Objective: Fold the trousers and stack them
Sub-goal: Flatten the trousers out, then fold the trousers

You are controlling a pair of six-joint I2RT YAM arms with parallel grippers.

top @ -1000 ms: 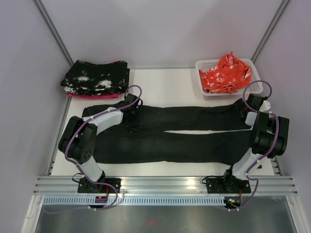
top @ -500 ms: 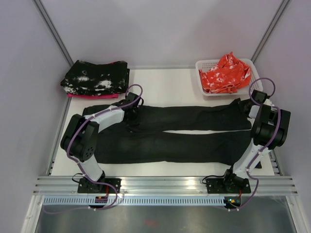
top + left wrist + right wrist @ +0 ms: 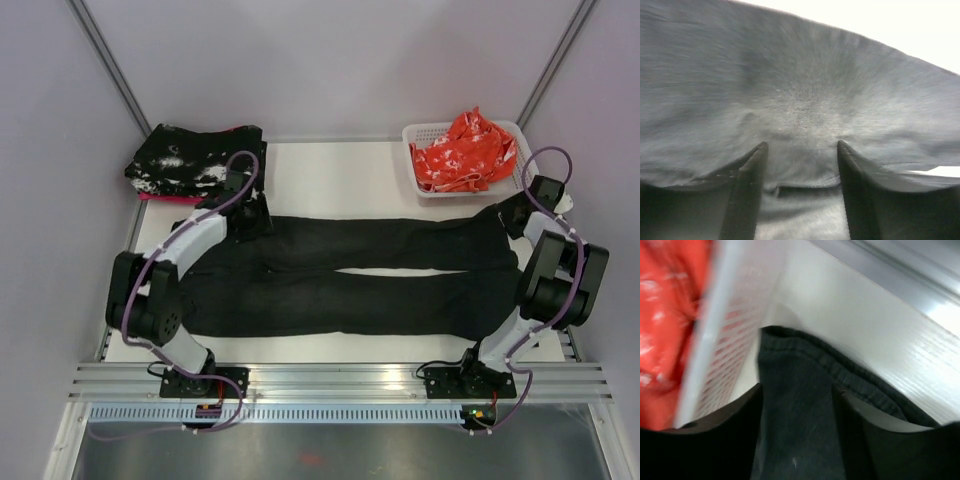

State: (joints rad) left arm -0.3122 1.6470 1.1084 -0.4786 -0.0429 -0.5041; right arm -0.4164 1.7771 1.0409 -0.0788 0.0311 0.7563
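White surface (image 3: 340,170) between grey walls, black trousers (image 3: 380,270) spread flat across it, waist at left, legs to right. Left gripper (image 3: 250,214) at far waist corner, jaws open above cloth. Right gripper (image 3: 512,214) at far leg hem, jaws open at hem, just beside basket (image 3: 412,133) of orange cloth (image 3: 465,150).

The trousers (image 3: 380,268) are thin black cloth, matt, with a fine soft weave and a stitched hem. The bench (image 3: 340,180) is white and smooth with a slight sheen. The basket (image 3: 424,129) is white plastic lattice and holds crumpled orange-red cloth (image 3: 465,150). The left claw (image 3: 800,150) looks like dark matt plastic, though the view is blurred. The front rail (image 3: 340,378) is brushed metal.
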